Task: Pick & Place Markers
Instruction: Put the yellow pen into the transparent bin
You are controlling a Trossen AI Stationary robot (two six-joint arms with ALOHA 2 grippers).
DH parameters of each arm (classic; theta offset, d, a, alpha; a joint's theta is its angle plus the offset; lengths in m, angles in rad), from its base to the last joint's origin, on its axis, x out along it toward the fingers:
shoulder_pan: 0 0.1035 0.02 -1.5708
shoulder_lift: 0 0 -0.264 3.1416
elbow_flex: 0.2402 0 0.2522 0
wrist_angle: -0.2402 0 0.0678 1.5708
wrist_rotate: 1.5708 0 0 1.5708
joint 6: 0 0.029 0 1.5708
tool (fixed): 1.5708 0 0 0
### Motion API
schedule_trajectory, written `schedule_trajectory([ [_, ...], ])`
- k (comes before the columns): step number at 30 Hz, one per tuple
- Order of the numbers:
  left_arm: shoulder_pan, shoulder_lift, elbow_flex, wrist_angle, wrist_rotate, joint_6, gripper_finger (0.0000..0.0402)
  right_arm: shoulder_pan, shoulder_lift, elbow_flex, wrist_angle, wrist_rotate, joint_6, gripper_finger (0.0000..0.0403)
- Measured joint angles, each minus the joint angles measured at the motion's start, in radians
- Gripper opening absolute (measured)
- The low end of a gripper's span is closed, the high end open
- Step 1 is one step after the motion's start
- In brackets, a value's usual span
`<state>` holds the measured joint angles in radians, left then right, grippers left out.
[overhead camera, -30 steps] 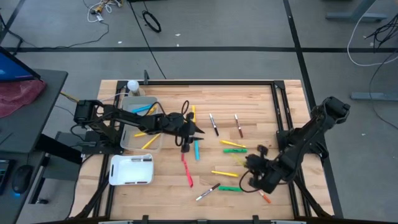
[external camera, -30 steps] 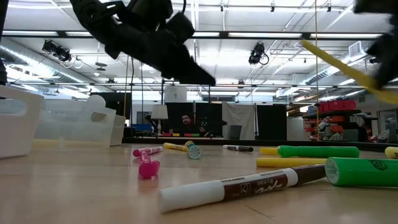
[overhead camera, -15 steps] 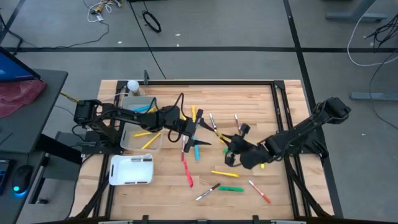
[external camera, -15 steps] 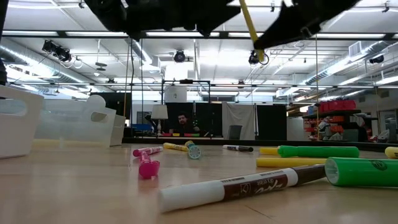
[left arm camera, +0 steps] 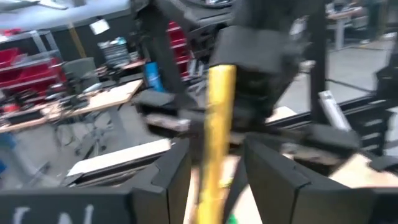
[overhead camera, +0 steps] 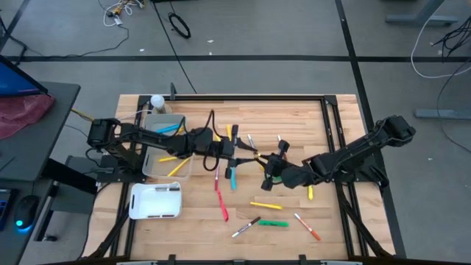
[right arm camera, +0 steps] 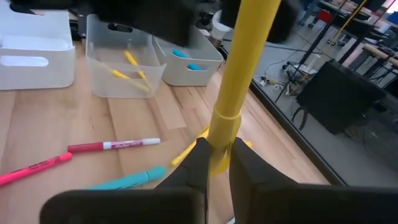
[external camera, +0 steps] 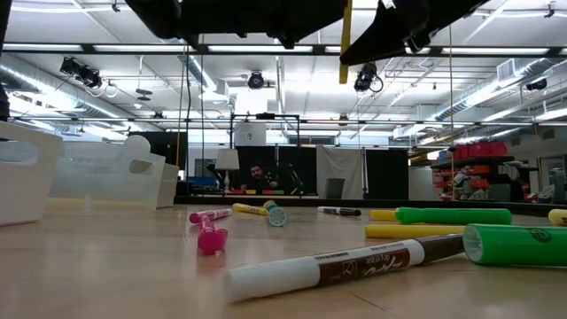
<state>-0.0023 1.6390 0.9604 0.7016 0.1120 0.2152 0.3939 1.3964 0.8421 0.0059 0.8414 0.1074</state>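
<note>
Mid-table handover: right gripper (right arm camera: 214, 163) clenched on yellow marker (right arm camera: 239, 74), whose far end sits between the left gripper (left arm camera: 214, 180) parted jaws.

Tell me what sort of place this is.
Likely a robotics lab or workshop: concrete floor with loose cables, red parts bins on shelving, and curtained bays beyond the table.

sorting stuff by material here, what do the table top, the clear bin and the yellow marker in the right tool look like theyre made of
Table top: wood, light planks with visible grain and seams, matte.
Clear bin: probably plastic, see-through, with the yellow markers inside showing through its walls.
Yellow marker, pinched in the right tool: likely plastic, with a smooth, evenly coloured barrel and a slight sheen.
</note>
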Motion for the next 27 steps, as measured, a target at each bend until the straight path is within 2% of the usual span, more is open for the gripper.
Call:
schedule_trajectory([
  [6,0.0,0.001,0.0,-0.001,-0.007,0.005,0.0145,0.0,0.0,0.0,0.003,0.0,0.0,0.0027],
  [12,0.0,0.001,0.0,0.012,0.081,0.014,0.0144,0.0,0.0,0.0,0.003,0.0,0.0,0.0027],
  [17,-0.002,0.027,0.002,0.049,0.087,0.013,0.0133,0.001,-0.001,0.0,0.002,0.0,0.0,0.0027],
  [22,-0.001,0.065,0.002,0.1,0.087,0.015,0.0101,0.001,0.0,0.0,0.006,-0.004,0.002,0.0027],
  [27,-0.001,0.065,0.001,0.106,0.087,0.032,0.0044,0.001,-0.001,0.001,0.011,-0.022,0.004,0.0027],
])
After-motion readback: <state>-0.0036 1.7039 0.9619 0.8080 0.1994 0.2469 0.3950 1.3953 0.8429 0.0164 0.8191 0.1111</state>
